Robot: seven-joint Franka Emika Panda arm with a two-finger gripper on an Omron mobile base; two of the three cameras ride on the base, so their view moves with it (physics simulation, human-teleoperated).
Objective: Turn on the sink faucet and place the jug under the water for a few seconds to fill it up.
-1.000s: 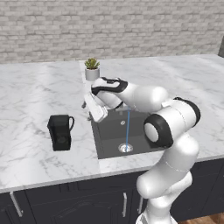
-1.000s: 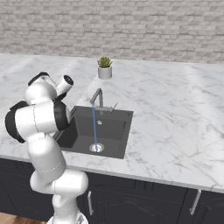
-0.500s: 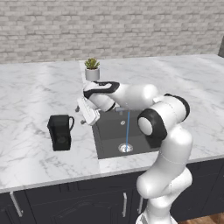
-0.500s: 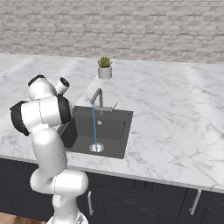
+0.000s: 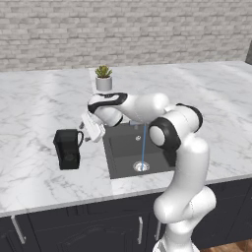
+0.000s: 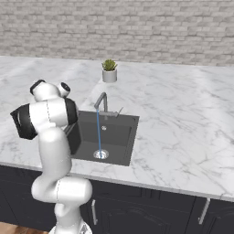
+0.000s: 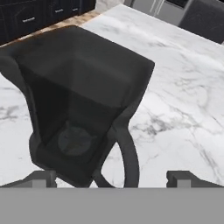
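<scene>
We find the water [image 5: 143, 143] already running: a thin blue stream falls from the sink faucet [image 6: 101, 103] straight down to the drain of the sink [image 5: 123, 147]. We judge the faucet step complete and the jug pickup to be the step in hand.

The jug [image 5: 68, 148] stands upright on the marble worktop [image 5: 34, 113], to the left of the sink and clear of its rim. Its thin looped handle is on its right side, the side toward the sink and the arm.

The claw [image 5: 87, 132] hovers just to the right of the jug, slightly above it and near the top of the handle, not touching. In the hand view the jug [image 7: 81, 94] lies directly ahead with its open mouth toward the camera, and the handle loop curves down between the two fingertips [image 7: 41, 178]. The fingertips stand wide apart at either side of that loop and hold nothing.

The relation that governs the coming move: the jug lies to the left of and below the claw, and the handle runs vertically along the jug's right wall. We judge that a short advance down and to the left should bring the handle between the fingers. The handle is thin, so a sideways misalignment could tip or push the jug.
</scene>
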